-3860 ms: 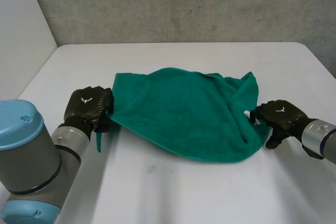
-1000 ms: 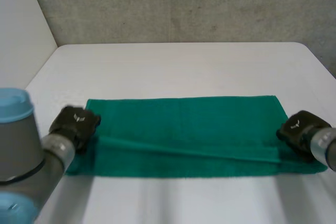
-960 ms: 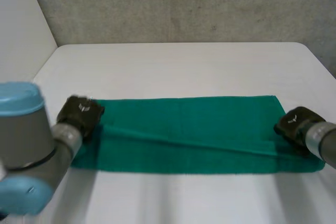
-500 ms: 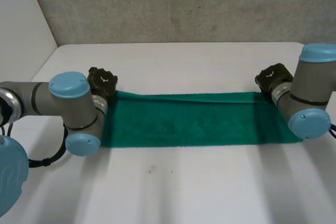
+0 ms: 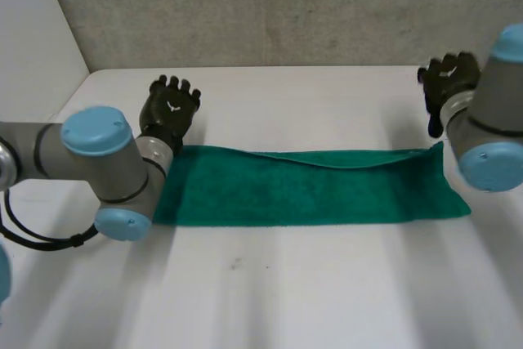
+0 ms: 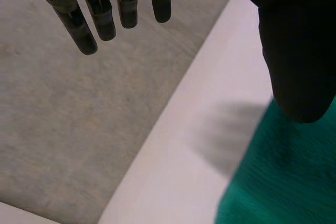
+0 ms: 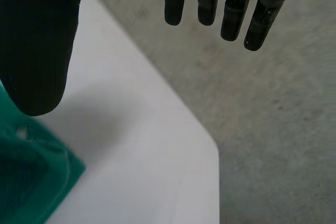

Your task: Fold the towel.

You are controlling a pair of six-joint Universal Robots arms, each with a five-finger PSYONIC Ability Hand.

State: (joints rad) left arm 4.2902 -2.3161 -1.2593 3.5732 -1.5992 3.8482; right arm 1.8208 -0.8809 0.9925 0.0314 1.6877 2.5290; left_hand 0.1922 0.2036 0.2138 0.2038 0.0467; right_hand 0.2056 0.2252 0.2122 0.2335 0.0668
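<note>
You had the towel lying flat on the white table as a long, narrow green strip, with a shallow crease running near its far edge. Your left hand sat just beyond the towel's far left corner, off the cloth, with its fingers straight, spread and holding nothing. In the left wrist view those fingers stood well apart from the thumb, and the towel's corner lay below the thumb, with bare table beside it. Your right hand was past the towel's far right corner, also clear of the cloth. Seen from its own wrist, its fingers were straight, fanned out and empty, and the towel's corner lay under the thumb. A grey wall rose behind the table, on the towel's far side.
</note>
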